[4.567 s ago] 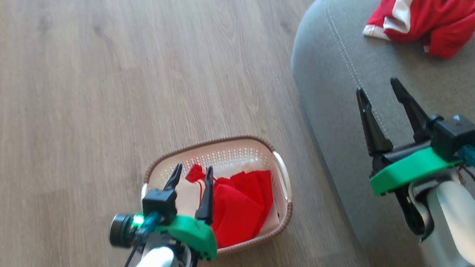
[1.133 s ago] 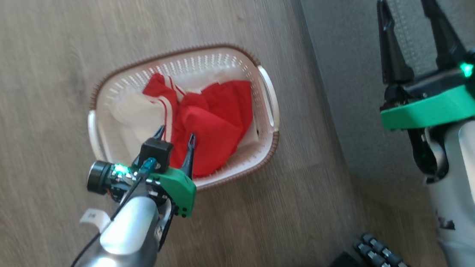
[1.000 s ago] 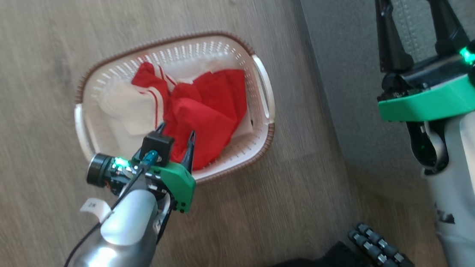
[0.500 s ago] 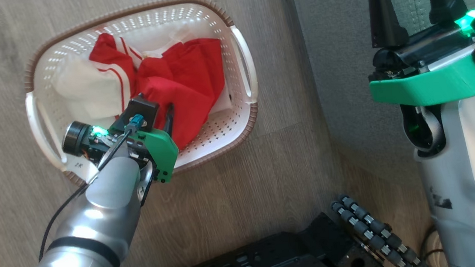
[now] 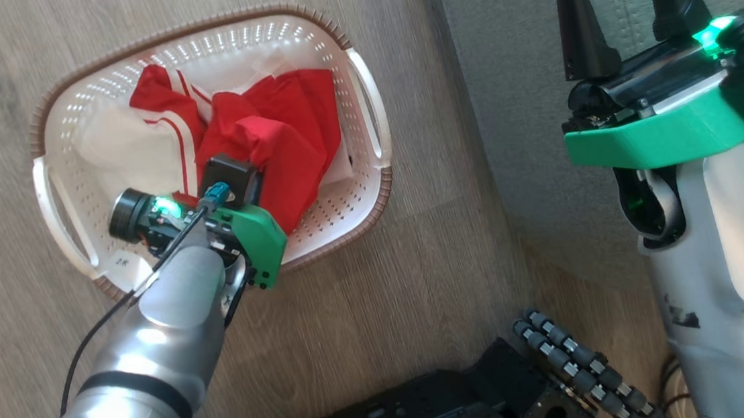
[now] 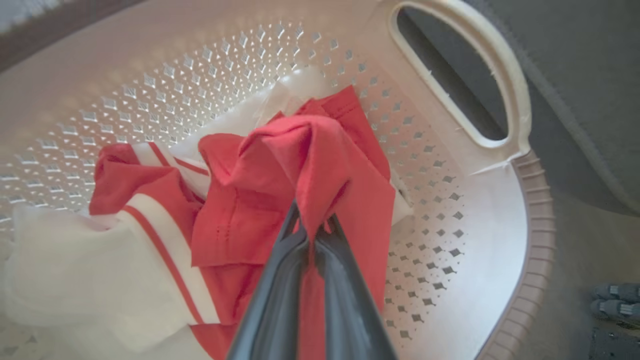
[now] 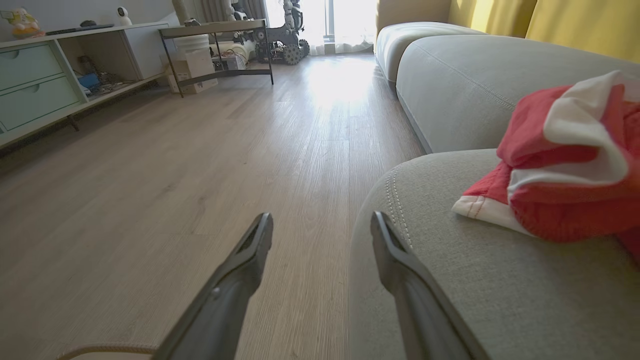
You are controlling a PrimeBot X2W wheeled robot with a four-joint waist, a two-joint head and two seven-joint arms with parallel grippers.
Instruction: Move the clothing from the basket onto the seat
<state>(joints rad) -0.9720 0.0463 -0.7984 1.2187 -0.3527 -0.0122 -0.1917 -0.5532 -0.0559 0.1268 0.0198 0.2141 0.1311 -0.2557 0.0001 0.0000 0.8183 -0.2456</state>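
The left hand (image 6: 312, 227) reaches down into the basket (image 5: 380, 185), its two dark fingers pinched together on a raised fold of the red clothing (image 6: 305, 160). The rest of the red and white heap lies beneath it. The basket stands on the wooden floor (image 5: 381, 316), near the grey seat (image 7: 500, 290). The right hand (image 7: 320, 222) hovers over the seat's edge, fingers spread wide, holding nothing. The left wrist view shows the pinch up close. The right wrist view adds a red and white garment (image 7: 565, 165) lying on the seat.

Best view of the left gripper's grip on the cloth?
Left wrist view: the left gripper is shut on a fold of red cloth. Head view: its body hides the pinch. Right wrist view faces the sofa.
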